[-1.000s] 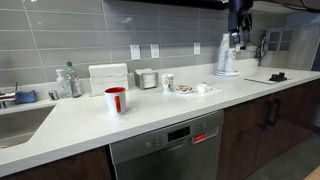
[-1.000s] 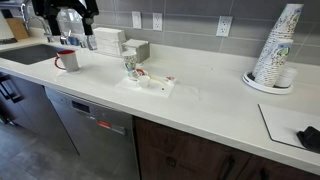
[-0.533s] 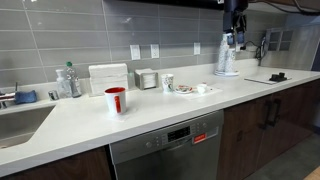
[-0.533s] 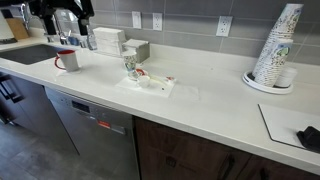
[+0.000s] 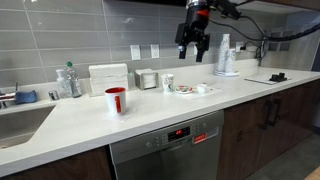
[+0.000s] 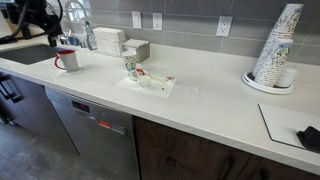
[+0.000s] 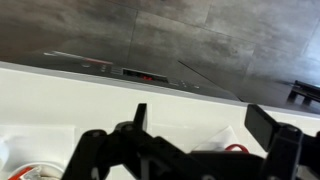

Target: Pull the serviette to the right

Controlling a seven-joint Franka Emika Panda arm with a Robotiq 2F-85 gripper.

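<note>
The mug is white with a red inside, rim and handle, standing on the white counter [image 5: 150,118]. It also shows in an exterior view [image 6: 67,60] near the sink, and its red rim shows in the wrist view [image 7: 237,150]. My gripper [image 5: 194,50] hangs high above the counter, over its front part, well to the right of the mug. In the wrist view my gripper [image 7: 200,125] is open and empty, its jaws wide apart. In an exterior view only dark arm parts [image 6: 40,14] show at the top left.
A large white box [image 5: 108,78] stands at the wall behind the mug. A plate with small items [image 5: 192,90] lies mid-counter. A stack of paper cups [image 5: 226,55] stands further right. A sink [image 5: 20,118] is at the left, with bottles [image 5: 68,80] beside it.
My gripper has moved leftward along the counter, to above its front part, between the plate and the mug. The mug has not moved.
</note>
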